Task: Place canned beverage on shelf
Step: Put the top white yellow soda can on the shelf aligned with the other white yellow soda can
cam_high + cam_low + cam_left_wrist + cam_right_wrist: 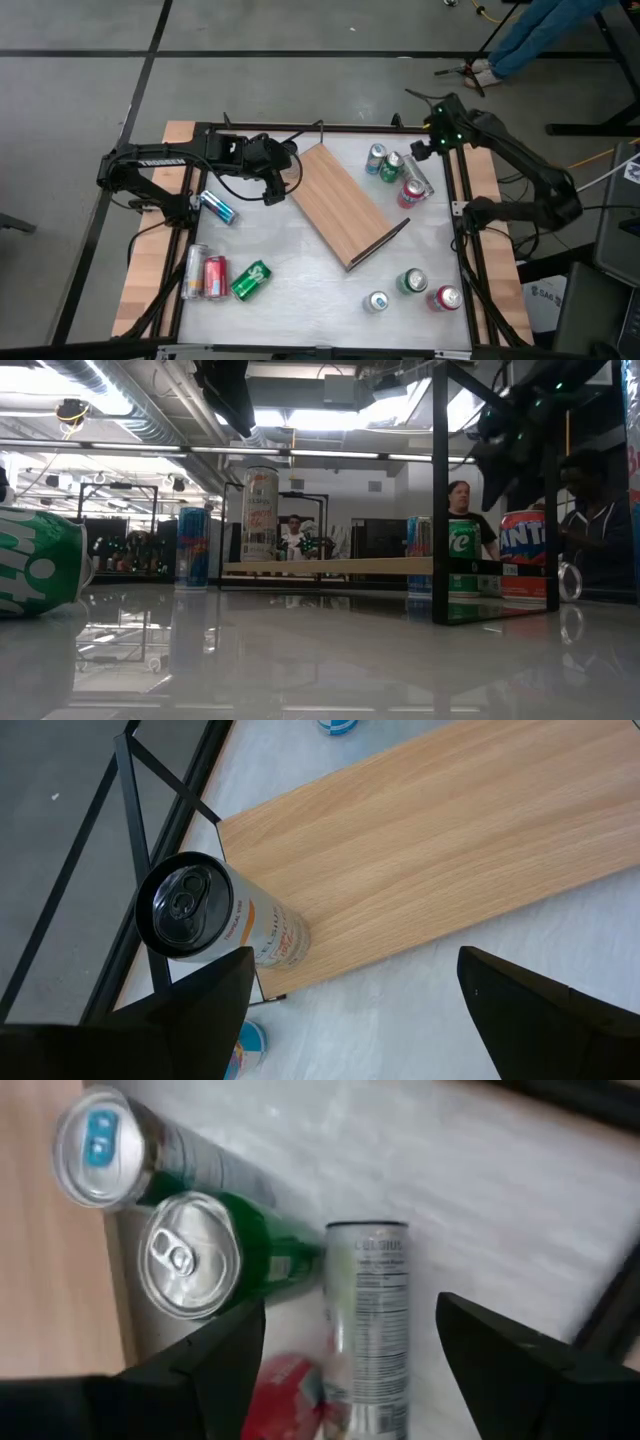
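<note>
Room: grey floor is seen around the white surface (300,280); in the low view people are seen standing behind it.
Shelf: the shelf (338,205) is laid diagonally across the middle of the surface, with black rails at its two ends.
Can on shelf: a tall white can (222,925) is stood upright on the shelf, at the corner nearest the left arm; in the low view it is seen as the white can (260,515) on the board.
Left pincer: the left pincer (277,185) is held above that corner of the shelf, its fingers spread wide and nothing gripped; the white can is seen apart from both fingers in the left wrist view.
Right pincer: the right pincer (422,150) is held over the far right group of cans, its fingers parted and nothing grasped.
Far right group: a silver-topped can (100,1145), a green can (215,1260), a lying silver can (368,1330) and a red can (290,1400) are gathered close together.
Left side: a blue can (217,207) is standing alone; a silver can (193,271), a red one (214,277) and a green one (251,281) are lying side by side.
Near right corner: three cans (412,283) are stood upright.
</note>
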`<state>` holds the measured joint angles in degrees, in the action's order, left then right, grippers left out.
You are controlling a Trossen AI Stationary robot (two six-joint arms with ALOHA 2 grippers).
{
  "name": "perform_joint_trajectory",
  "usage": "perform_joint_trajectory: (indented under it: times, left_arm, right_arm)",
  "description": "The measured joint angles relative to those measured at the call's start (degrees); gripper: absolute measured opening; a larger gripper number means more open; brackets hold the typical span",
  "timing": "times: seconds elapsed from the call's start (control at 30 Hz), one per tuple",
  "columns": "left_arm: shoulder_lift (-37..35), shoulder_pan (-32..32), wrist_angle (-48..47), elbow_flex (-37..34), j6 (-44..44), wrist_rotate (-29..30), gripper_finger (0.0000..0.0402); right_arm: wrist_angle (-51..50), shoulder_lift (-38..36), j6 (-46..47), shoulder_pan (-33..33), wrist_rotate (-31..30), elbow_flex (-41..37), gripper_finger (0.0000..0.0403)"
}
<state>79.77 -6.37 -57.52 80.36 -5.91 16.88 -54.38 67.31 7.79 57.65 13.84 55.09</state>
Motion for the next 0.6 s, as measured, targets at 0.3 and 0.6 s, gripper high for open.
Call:
perform_joint_trajectory:
  times: [0.3,0.6]
  left_arm:
    - [0.0,0.0,0.0,0.0,0.0,0.0,0.0339]
    - [0.0,0.0,0.0,0.0,0.0,0.0,0.0339]
  right_arm:
    - [-1.4,8.4,-5.2,0.9,0.8,0.0,0.0285]
    - [-1.5,12.5,-5.9,0.9,0.8,0.0,0.0285]
